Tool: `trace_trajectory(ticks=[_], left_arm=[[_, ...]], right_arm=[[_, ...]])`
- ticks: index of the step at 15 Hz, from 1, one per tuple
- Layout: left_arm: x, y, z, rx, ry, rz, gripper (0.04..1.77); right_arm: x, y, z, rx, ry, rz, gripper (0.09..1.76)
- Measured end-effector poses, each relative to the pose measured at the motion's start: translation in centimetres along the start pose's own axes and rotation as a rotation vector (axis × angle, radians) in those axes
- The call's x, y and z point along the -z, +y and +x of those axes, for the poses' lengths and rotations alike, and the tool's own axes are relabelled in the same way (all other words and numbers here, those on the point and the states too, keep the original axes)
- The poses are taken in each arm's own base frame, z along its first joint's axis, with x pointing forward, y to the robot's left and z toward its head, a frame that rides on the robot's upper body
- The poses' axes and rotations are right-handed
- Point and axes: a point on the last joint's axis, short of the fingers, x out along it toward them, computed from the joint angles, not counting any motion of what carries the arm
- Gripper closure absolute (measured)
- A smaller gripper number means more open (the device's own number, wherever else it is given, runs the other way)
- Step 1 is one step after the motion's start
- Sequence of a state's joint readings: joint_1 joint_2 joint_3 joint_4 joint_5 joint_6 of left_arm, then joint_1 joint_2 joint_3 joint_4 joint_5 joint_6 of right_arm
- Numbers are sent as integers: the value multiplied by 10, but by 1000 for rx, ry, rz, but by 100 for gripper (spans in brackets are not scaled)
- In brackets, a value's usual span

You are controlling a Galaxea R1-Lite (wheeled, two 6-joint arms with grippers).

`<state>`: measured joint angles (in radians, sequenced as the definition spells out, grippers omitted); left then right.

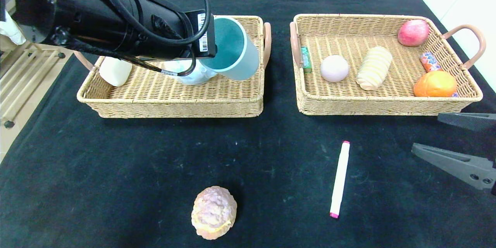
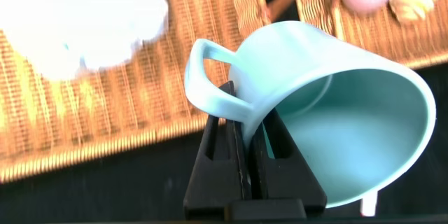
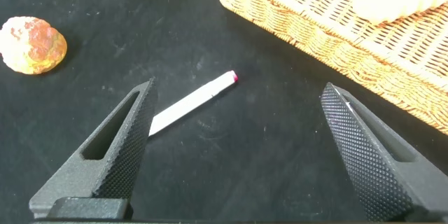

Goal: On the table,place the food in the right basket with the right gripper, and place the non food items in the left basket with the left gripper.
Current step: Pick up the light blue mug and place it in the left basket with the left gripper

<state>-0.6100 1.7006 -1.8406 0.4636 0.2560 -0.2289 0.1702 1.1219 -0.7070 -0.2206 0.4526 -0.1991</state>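
My left gripper (image 2: pixel 248 122) is shut on the wall of a teal mug (image 1: pixel 232 48) beside its handle, holding it tilted over the left basket (image 1: pixel 174 104). In the left wrist view the mug (image 2: pixel 336 112) opens toward the camera. A pinkish cream-puff pastry (image 1: pixel 214 212) lies on the black cloth near the front, also visible as the pastry (image 3: pixel 33 45) in the right wrist view. A white marker pen (image 1: pixel 340 178) with pink ends lies to its right. My right gripper (image 1: pixel 426 131) hovers open at the right edge, empty, with the pen (image 3: pixel 192 101) just beyond one finger.
The right basket (image 1: pixel 387 104) holds a red apple (image 1: pixel 413 32), an orange (image 1: pixel 434 84), a striped bread roll (image 1: pixel 374 68), a pale bun (image 1: pixel 334 68), a candy (image 1: pixel 429 62) and a green tube (image 1: pixel 306 60). A white block (image 1: pixel 115 71) and a white item (image 1: pixel 193 75) lie in the left basket.
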Motion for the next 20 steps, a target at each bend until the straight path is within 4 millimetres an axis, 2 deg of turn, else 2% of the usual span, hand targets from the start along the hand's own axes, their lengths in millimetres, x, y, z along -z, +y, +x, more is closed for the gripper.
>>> trace_trajectory(ticks=[9, 15, 16, 18, 20], left_arm=[[-1, 23, 60, -88, -82, 37, 165], [3, 25, 75, -87, -91, 64, 165], [4, 25, 77, -87, -89, 65, 158], [5, 25, 79, -87, -83, 69, 125], [6, 25, 80, -88, -81, 73, 99]], right_arm=[[-1, 0, -1, 4, -3, -2, 14], [-1, 0, -1, 5, -5, -3, 14], [-1, 0, -1, 4, -6, -3, 14], [-1, 0, -1, 5, -7, -4, 14], [-1, 0, -1, 5, -7, -3, 14]])
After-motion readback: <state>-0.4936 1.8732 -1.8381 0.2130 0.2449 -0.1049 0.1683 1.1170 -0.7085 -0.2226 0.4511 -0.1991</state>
